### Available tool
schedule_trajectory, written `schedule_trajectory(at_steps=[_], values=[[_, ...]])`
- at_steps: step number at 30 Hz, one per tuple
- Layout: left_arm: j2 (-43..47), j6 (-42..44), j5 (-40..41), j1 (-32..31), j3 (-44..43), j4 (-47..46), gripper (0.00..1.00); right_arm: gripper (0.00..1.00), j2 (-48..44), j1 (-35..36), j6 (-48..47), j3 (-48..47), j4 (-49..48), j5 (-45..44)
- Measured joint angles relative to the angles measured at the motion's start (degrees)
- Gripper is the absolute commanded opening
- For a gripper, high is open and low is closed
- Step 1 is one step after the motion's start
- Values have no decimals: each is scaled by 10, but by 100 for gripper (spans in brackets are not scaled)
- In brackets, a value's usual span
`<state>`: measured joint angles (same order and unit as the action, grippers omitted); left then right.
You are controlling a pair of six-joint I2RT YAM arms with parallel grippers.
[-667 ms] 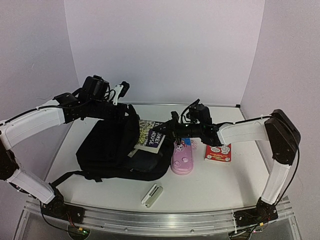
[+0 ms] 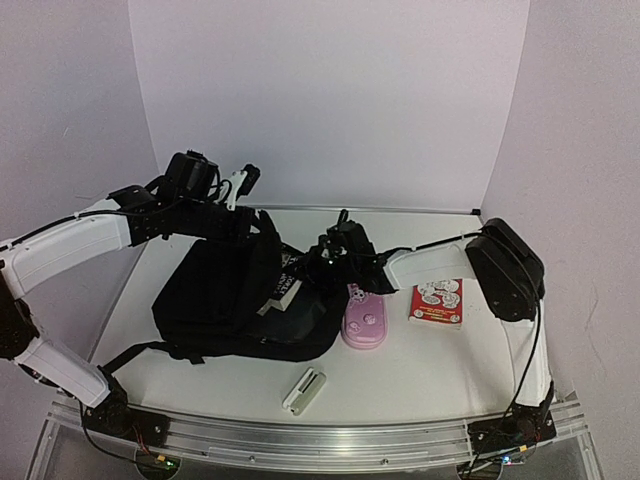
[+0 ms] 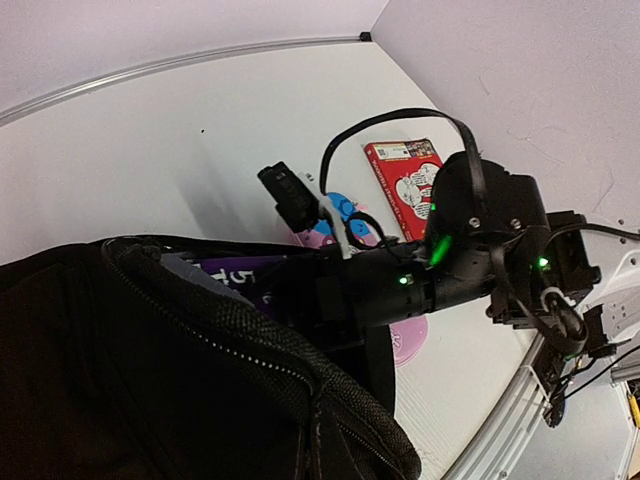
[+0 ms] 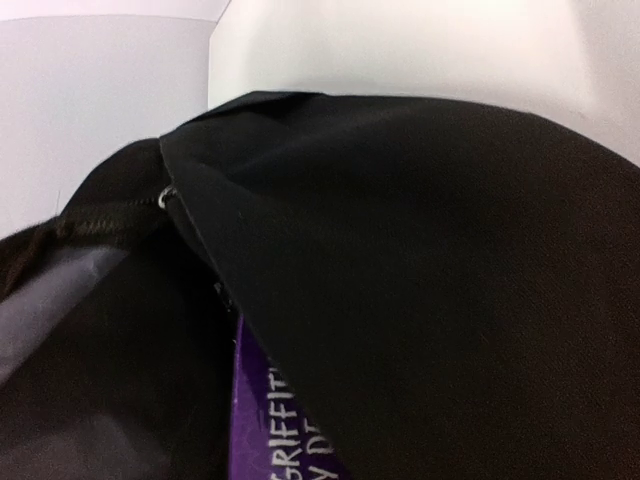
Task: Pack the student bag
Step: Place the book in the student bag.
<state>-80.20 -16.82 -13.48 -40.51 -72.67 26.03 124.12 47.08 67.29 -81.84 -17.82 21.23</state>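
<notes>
Gaping, one student bag [image 2: 215, 290], one purple book [image 4: 272, 420] inside

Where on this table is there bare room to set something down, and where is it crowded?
Free: the near-right table between the small white object, the pink case and the red booklet; also the far strip by the back wall. Crowded: the middle, where the student bag meets the right arm.

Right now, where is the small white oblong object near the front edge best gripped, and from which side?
Grip the white oblong object at its middle, across its narrow width, from straight above. It lies flat, slanted and free all round, so both long sides can be reached.
</notes>
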Motion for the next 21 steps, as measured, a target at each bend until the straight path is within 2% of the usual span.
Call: schedule_trajectory(at_steps=[6,14,18,21], values=[[-15,-9,-14,0,0,-7,0,13,76,17,-13,-100,16,-34],[-22,-23,-20,0,0,-18,0,51,116,22,-46,-160,32,-49],[-22,-30,-18,3,0,-20,0,69,111,23,-76,-154,57,-71],[-22,-36,-18,10,0,-20,0,84,79,23,-100,-116,76,-88]])
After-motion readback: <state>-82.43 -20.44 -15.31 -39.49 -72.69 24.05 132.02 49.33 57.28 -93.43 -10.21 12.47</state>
